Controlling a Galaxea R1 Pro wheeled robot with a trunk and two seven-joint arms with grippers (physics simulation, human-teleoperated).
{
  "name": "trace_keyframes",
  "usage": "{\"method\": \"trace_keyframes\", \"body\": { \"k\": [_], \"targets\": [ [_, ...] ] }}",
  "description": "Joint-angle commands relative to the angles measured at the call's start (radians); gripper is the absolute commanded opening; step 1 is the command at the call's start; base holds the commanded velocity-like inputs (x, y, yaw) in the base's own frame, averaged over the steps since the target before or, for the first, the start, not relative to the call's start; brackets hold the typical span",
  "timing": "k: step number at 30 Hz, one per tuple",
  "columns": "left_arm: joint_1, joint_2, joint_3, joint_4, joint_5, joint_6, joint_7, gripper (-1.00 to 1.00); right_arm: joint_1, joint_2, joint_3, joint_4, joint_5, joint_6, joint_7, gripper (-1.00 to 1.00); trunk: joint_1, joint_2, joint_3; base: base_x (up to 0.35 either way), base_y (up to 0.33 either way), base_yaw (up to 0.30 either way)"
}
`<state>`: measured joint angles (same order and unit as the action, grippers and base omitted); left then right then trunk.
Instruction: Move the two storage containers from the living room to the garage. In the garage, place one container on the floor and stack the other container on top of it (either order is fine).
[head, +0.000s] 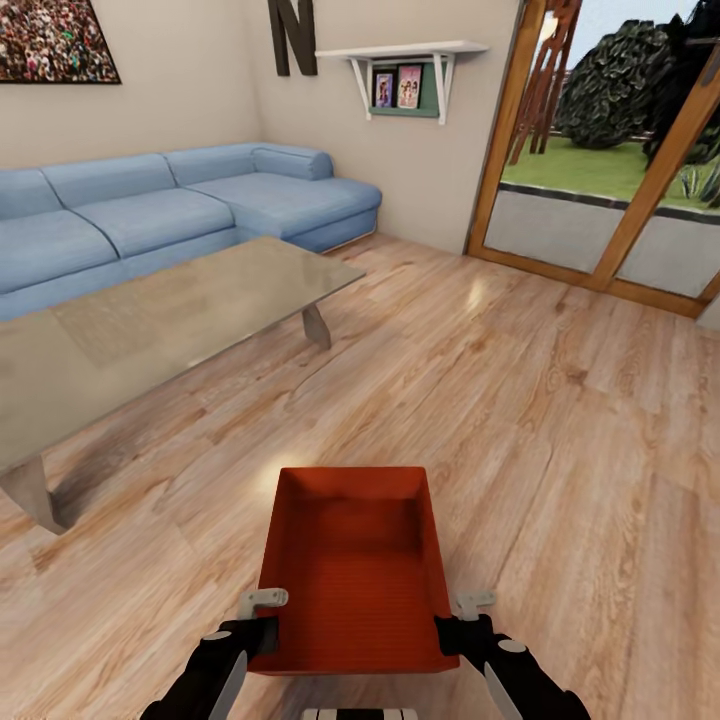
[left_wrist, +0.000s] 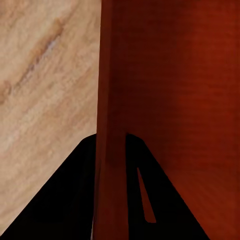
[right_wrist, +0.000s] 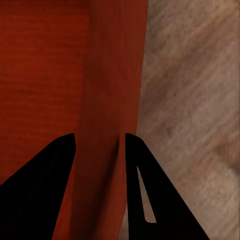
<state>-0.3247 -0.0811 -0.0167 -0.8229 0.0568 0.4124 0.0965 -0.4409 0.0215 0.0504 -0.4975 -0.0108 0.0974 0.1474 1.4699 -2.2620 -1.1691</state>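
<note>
Living room: sofa (head: 180, 205) far left, low table (head: 150, 330) left, plank floor (head: 560, 420). One bin (head: 352, 570) near centre, held above the planks. Left gripper (head: 262, 622) and right gripper (head: 458, 620) jaws clamp its side walls. Garage trip and stacking remain.

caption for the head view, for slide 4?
Both grippers, left and right, clamp one red bin by its side walls over living-room wood floor.
</note>
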Motion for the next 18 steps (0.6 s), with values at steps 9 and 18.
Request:
{"method": "trace_keyframes", "body": {
  "k": [9, 18],
  "targets": [
    [-0.001, 0.012, -0.003, -0.001, -0.002, 0.006, 0.011, -1.0, 0.001, -0.002, 0.021, -0.004, -0.008, 0.007, 0.007, -1.0, -0.035, 0.063, 0.039, 0.0, 0.0, 0.192],
    [-0.001, 0.012, -0.003, -0.001, -0.002, 0.006, 0.011, -1.0, 0.001, -0.002, 0.016, -0.004, -0.015, 0.007, 0.009, -1.0, -0.069, 0.126, 0.079, 0.0, 0.0, 0.18]
  ]
}}
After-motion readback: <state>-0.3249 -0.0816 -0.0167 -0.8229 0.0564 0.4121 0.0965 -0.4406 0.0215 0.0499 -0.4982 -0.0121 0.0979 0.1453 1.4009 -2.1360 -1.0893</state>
